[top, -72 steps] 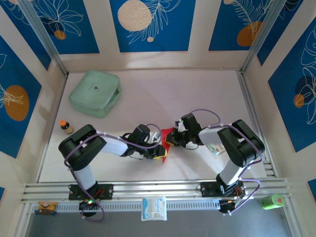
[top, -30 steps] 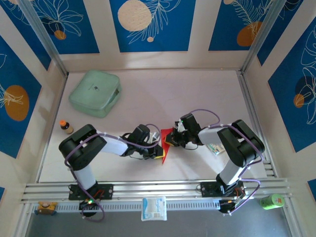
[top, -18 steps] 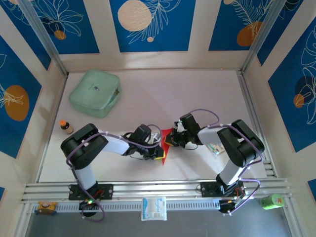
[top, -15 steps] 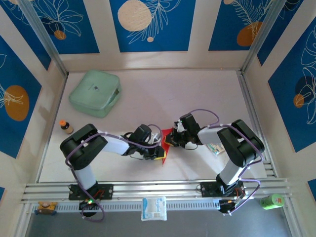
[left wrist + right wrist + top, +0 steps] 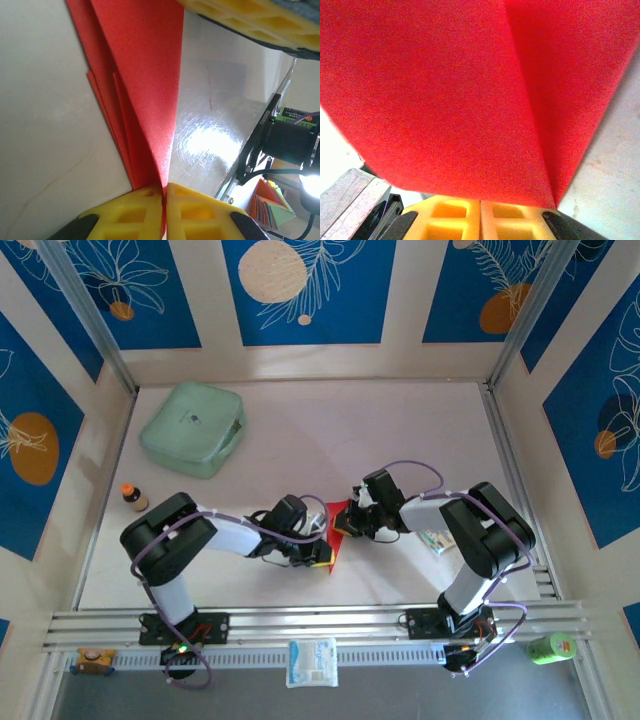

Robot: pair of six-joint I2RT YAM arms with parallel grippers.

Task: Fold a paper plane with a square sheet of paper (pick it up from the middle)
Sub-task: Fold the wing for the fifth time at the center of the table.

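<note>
The left gripper [image 5: 165, 192] & right gripper [image 5: 480, 204] pinch the square sheet of paper [image 5: 145, 75] (prob. layered); opposing pulls could tear it.

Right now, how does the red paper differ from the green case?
The paper is bright red, thin and creased; the case is mint green and padded. The paper is smaller than the case. The left gripper and right gripper pinch the paper; the case lies untouched at the far left.

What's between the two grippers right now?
The folded red paper sheet, in the top view; left gripper and right gripper each pinch it.
</note>
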